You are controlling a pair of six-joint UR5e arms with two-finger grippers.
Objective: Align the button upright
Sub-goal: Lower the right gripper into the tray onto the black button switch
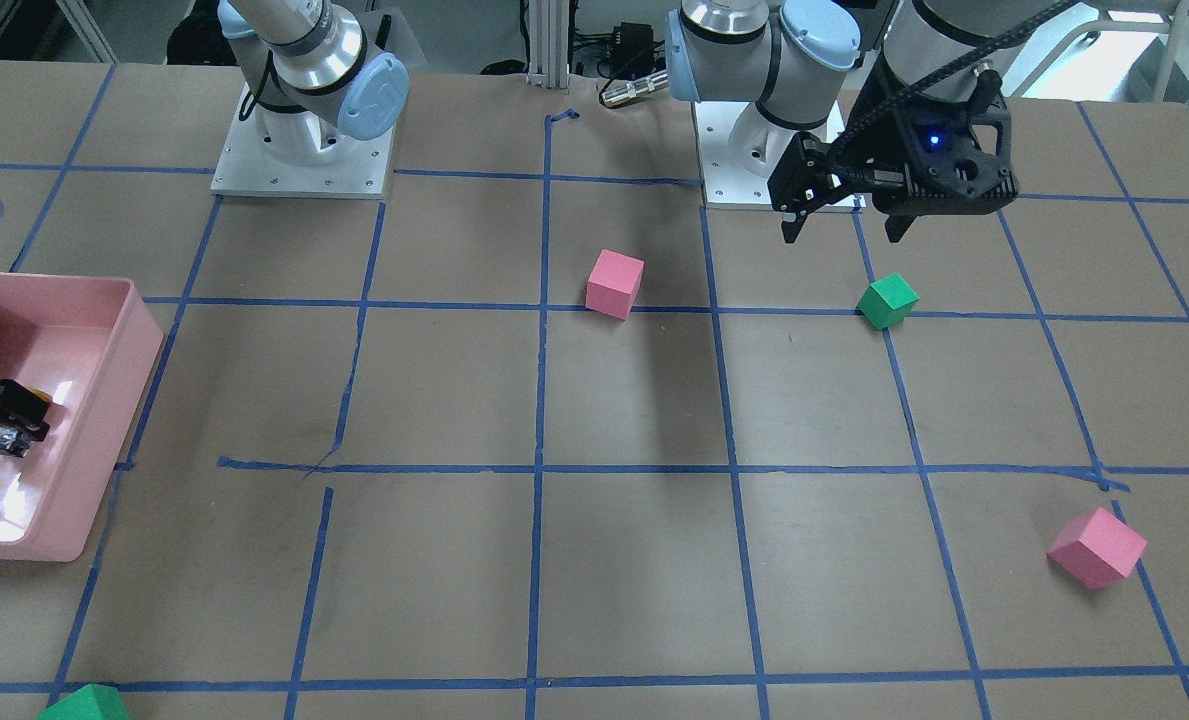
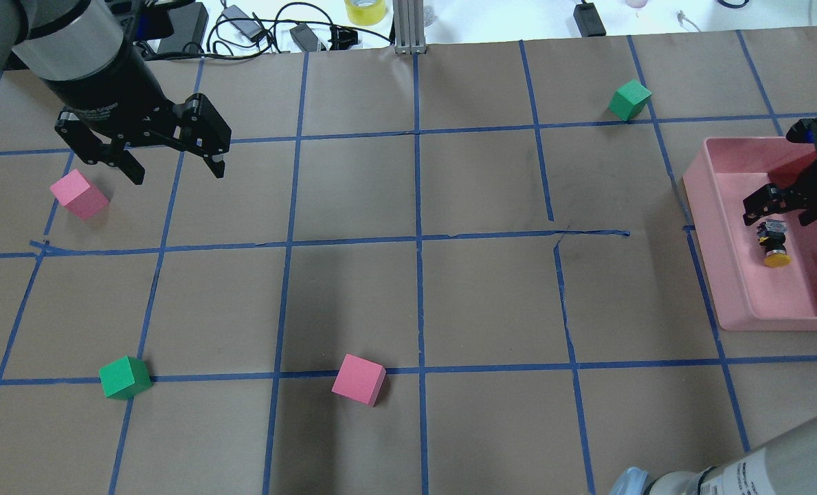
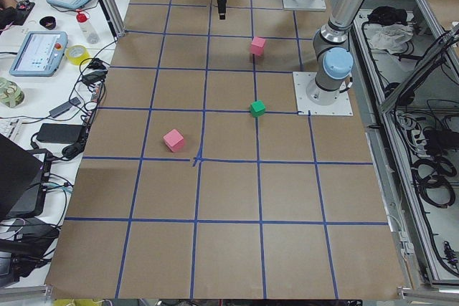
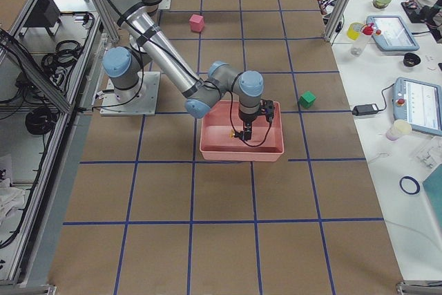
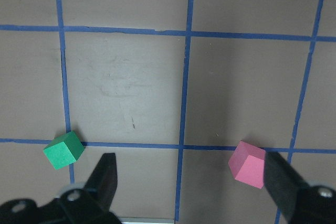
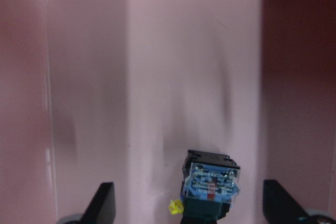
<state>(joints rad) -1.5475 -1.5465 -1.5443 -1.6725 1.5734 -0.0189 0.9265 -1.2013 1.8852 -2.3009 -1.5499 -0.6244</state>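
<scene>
Between the wide-spread jaws of the right gripper [image 6: 188, 195], the small yellow-capped, black-bodied push-button [image 6: 210, 187] lies tipped on the glossy pink plastic tray [image 6: 79, 77], its silvery-blue base toward the camera. It is ungrasped, so standing it up seems not yet done. Far across the taped brown paper table [image 2: 490, 295], the left gripper [image 2: 178, 175] hovers open, empty.

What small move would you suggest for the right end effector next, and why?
Probably lower the open right end effector slightly: the small yellow-capped black push-button seems to lie on its side in the pink plastic tray, between the fingers but untouched.
</scene>
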